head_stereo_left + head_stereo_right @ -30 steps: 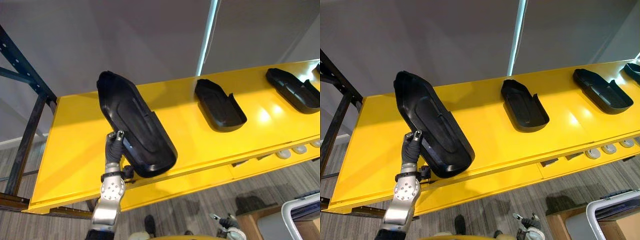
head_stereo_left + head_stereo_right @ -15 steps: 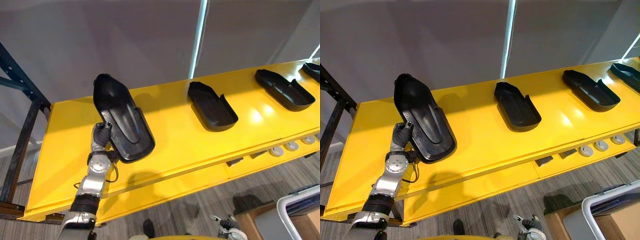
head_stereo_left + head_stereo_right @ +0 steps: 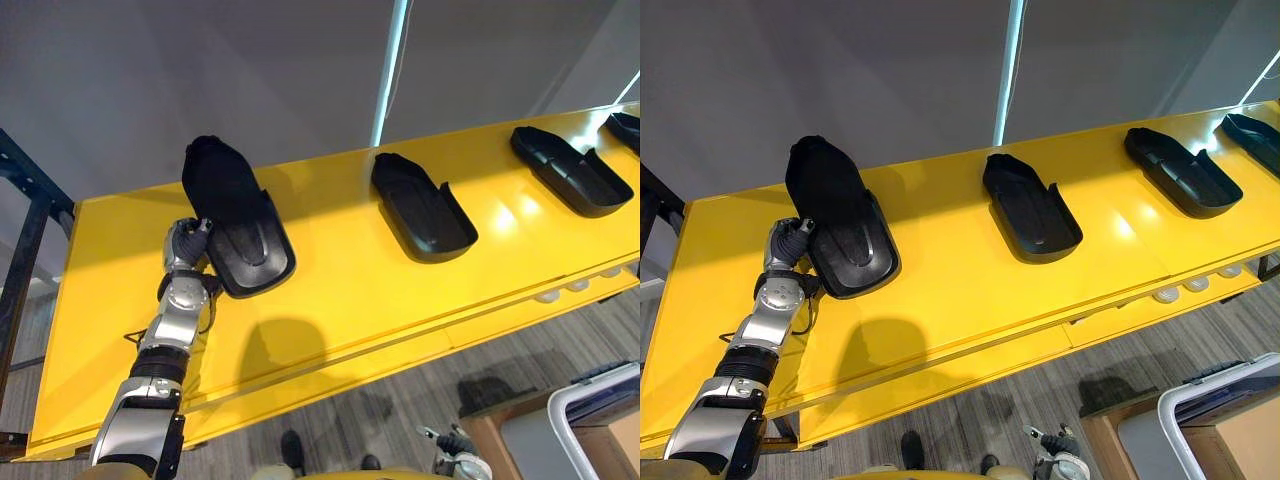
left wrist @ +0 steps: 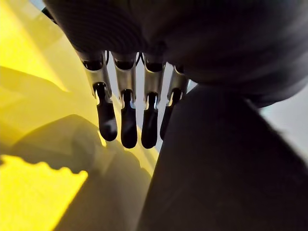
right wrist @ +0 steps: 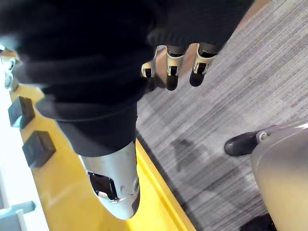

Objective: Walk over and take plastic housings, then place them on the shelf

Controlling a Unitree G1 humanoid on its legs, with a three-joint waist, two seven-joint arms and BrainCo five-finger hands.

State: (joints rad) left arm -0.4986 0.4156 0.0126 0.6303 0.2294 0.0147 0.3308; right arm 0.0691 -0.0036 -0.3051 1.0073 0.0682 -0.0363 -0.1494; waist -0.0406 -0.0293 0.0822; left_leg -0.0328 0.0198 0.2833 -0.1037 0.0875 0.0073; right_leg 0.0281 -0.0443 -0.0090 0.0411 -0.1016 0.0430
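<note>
A long black plastic housing is held just above the yellow shelf near its left end. My left hand grips the housing's left edge. In the left wrist view its fingers are straight beside the housing, but the hand still holds it. Further right on the shelf lie a second housing, a third housing and the tip of another at the edge. My right hand hangs low over the floor, open and holding nothing.
A dark metal rack post stands at the shelf's left end. At lower right there is a white-rimmed bin with a cardboard box beside it. Small round parts sit under the shelf's front edge. Behind the shelf is a grey wall.
The left hand carried the housing forward over the shelf and still holds it. The camera view also shifted.
</note>
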